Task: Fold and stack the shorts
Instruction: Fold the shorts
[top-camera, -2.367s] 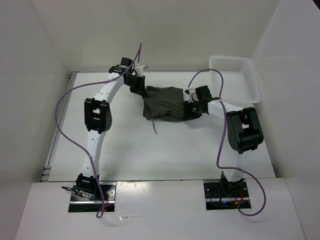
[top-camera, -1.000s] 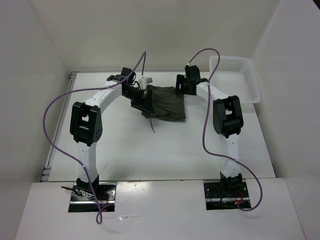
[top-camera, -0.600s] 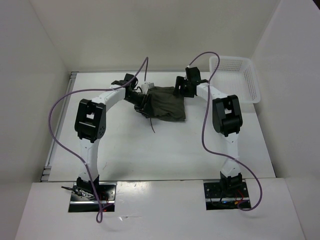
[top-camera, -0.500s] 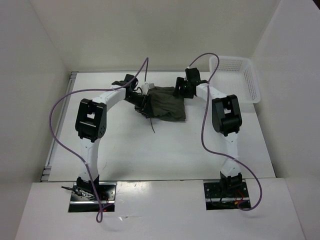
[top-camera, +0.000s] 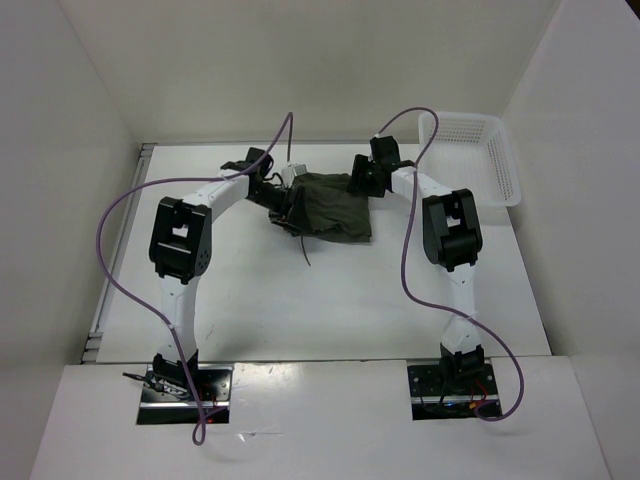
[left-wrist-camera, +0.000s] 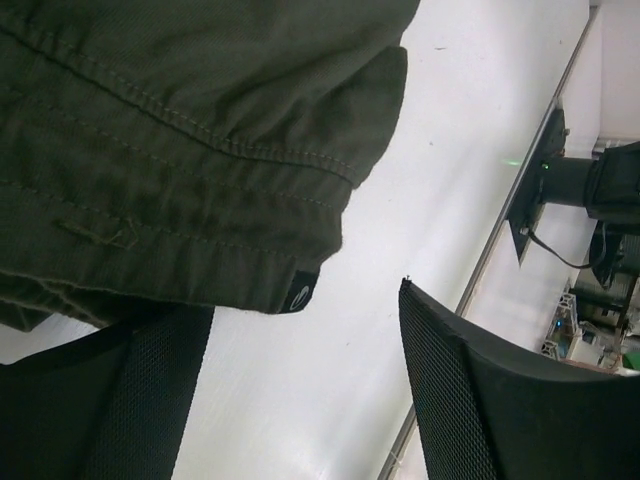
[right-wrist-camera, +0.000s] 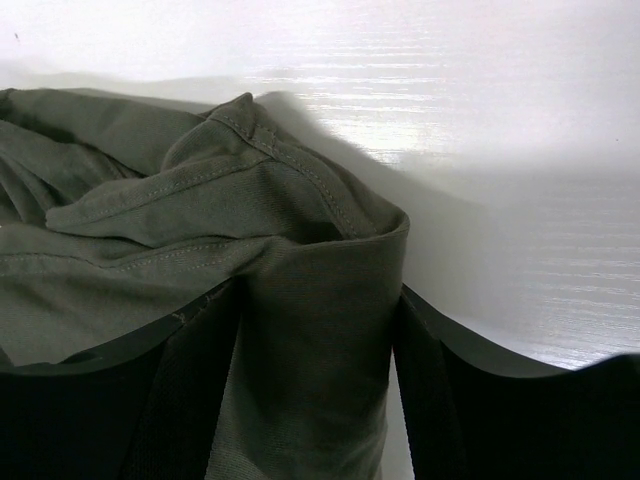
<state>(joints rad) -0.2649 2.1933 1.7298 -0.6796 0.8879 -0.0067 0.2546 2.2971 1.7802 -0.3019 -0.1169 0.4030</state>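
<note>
The dark olive shorts (top-camera: 330, 205) lie bunched at the back middle of the table, the thin drawstring (top-camera: 305, 250) trailing toward the near side. My left gripper (top-camera: 285, 197) is at their left edge. In the left wrist view it (left-wrist-camera: 303, 340) stands open over bare table, the stitched hem (left-wrist-camera: 200, 200) with a small tag just above and lapping its left finger. My right gripper (top-camera: 360, 180) is at the far right corner. Its wrist view shows it (right-wrist-camera: 318, 300) open around an upright fold of the shorts (right-wrist-camera: 320, 360) that nearly fills the gap.
A white mesh basket (top-camera: 470, 150) stands at the back right corner. White walls close in the table (top-camera: 330, 300) on three sides. Purple cables loop above both arms. A metal rail (left-wrist-camera: 500, 240) runs along the table edge beyond my left gripper.
My right arm swung from the shorts' right side to their far right corner and its jaws have widened around the fold. My left gripper closed briefly and stands open again; the shorts barely shifted.
</note>
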